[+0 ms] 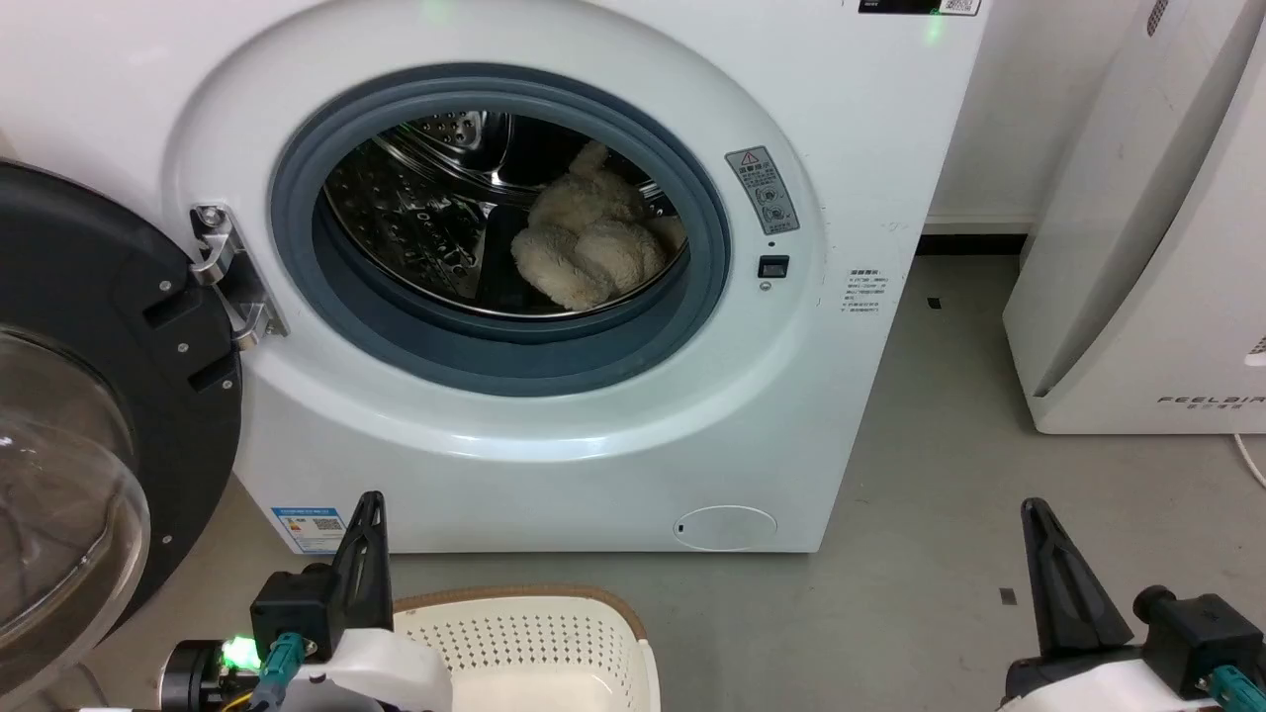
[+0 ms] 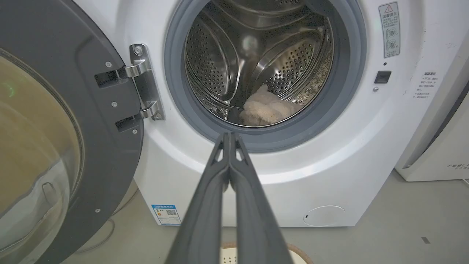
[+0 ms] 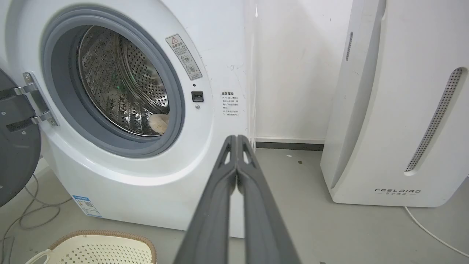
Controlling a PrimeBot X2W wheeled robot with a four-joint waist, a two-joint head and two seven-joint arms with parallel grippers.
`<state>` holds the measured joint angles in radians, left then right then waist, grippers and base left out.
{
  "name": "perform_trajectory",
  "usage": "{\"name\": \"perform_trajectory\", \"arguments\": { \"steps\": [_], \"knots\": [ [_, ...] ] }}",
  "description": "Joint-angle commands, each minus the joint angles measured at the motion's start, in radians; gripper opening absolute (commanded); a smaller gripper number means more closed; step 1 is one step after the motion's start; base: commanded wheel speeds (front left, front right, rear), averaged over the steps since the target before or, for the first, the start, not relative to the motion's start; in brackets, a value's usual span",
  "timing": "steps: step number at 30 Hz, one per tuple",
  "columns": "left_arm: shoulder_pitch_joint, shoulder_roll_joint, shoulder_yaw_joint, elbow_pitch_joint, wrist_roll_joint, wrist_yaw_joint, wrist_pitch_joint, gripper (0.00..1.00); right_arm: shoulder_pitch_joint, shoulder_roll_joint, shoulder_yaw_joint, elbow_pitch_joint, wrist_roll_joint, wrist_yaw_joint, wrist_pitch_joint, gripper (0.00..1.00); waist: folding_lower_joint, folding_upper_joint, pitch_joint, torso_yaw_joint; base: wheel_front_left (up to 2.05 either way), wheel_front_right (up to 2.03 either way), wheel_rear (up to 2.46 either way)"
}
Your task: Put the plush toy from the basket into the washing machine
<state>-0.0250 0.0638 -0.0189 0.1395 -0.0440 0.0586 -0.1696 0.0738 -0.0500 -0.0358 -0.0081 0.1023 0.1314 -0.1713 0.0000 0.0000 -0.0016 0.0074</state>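
Note:
The fluffy beige plush toy [image 1: 588,247] lies inside the steel drum of the white washing machine [image 1: 841,148], whose black-framed glass door [image 1: 89,415] hangs wide open to the left. The toy's heap [image 2: 265,108] rests low in the drum; a small bit of the toy [image 3: 159,123] peeks past the grey gasket. The cream perforated basket [image 1: 534,638] with brown rim stands on the floor in front of the washer. My left gripper [image 1: 368,499] is shut and holds nothing, just left of the basket. My right gripper [image 1: 1034,509] is shut too, over bare floor at the lower right.
A tall white FEELBIRD appliance [image 1: 1137,247] stands to the washer's right, with a white cable [image 3: 432,231] on the grey floor beside it. Loose cables [image 3: 29,216] lie on the floor under the open door. A wall runs behind both machines.

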Motion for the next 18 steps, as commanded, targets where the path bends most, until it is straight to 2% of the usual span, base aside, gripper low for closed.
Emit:
{"name": "perform_trajectory", "arguments": {
  "steps": [1,18],
  "knots": [
    [0.009,-0.003,0.002,-0.009,0.009,-0.004,0.005,0.0,-0.015,0.0,0.002,0.003,-0.005,0.0,0.005,0.0,0.0,0.0,0.0,0.0,0.0,0.0,0.0],
    [0.012,-0.005,0.006,-0.037,0.016,-0.015,0.04,0.0,-0.027,0.0,0.009,0.004,-0.025,0.0,0.04,0.0,0.0,0.0,0.0,-0.002,0.0,0.0,0.0]
  ]
}}
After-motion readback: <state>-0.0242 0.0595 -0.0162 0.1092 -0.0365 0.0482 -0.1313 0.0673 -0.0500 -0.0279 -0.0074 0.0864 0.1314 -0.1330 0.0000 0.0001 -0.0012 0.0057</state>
